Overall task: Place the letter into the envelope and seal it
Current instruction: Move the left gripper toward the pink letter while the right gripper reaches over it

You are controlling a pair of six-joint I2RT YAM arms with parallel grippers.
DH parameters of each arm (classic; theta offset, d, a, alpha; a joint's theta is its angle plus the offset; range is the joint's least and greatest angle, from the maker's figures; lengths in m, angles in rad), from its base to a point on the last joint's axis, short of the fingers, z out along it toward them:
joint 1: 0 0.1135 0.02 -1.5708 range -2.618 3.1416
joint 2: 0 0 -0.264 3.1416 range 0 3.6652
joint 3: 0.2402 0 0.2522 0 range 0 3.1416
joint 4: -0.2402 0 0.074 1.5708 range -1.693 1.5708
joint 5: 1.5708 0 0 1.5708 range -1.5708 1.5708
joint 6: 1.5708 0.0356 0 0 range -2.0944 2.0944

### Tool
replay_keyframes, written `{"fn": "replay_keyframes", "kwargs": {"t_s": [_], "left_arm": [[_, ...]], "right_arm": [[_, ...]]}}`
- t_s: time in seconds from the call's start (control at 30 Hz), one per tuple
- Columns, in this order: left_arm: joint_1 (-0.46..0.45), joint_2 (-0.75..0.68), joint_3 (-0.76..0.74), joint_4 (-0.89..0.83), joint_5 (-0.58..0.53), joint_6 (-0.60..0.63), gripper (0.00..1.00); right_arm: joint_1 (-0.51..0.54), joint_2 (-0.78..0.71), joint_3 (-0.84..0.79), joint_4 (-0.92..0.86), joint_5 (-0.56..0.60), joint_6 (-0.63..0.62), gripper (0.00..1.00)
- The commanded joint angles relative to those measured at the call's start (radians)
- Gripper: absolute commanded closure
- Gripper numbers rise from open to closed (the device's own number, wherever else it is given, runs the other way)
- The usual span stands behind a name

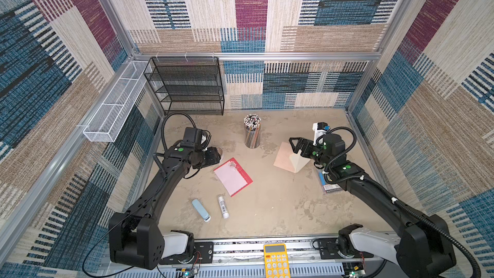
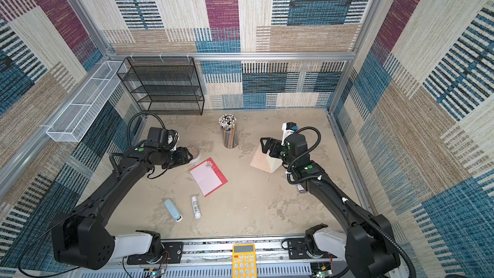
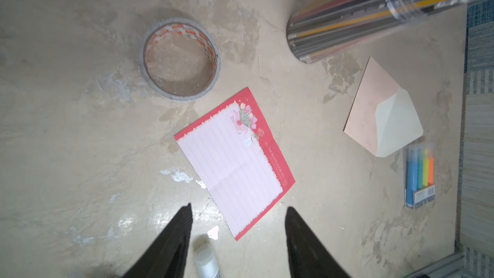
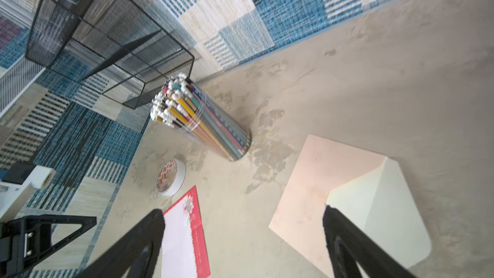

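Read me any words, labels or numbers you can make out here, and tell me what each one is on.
"ALL THE BEAUTY IS FOR YOU", faint, likely: letter, red edge.
Tape print: blurred.
Glue stick label: too small.
Marker pack label: blurred.
Calculator keys: too small.

Below me, mottled beige tabletop. Centre: red-edged pink lined letter, flat. Right: peach paper envelope, cream flap open. Upper centre: clear pencil tub. Lower left: white glue stick, pale blue plastic oblong.
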State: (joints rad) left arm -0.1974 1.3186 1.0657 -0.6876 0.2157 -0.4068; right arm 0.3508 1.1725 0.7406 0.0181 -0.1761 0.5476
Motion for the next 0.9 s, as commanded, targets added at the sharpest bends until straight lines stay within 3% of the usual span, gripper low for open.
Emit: {"fn": "replay_keyframes", "kwargs": {"t_s": [0.0, 0.3, 0.6, 0.87], "left_arm": [[-0.011, 0.004, -0.032, 0.003, 0.017, -0.037, 0.41], [-0.013, 0.081, -0.093, 0.073, 0.061, -0.065, 0.38], [0.001, 0.172, -0.100, 0.126, 0.010, -0.052, 0.32], [0.006, 0.210, -0.116, 0.176, -0.034, -0.060, 0.29]], "right_arm": [[0.036, 0.010, -0.031, 0.047, -0.026, 0.057, 0.05], [0.200, 0.145, -0.020, 0.149, -0.013, 0.172, 0.07], [0.349, 0.339, 0.060, 0.224, -0.035, 0.295, 0.10], [0.411, 0.442, 0.106, 0.221, -0.063, 0.337, 0.11]]}}
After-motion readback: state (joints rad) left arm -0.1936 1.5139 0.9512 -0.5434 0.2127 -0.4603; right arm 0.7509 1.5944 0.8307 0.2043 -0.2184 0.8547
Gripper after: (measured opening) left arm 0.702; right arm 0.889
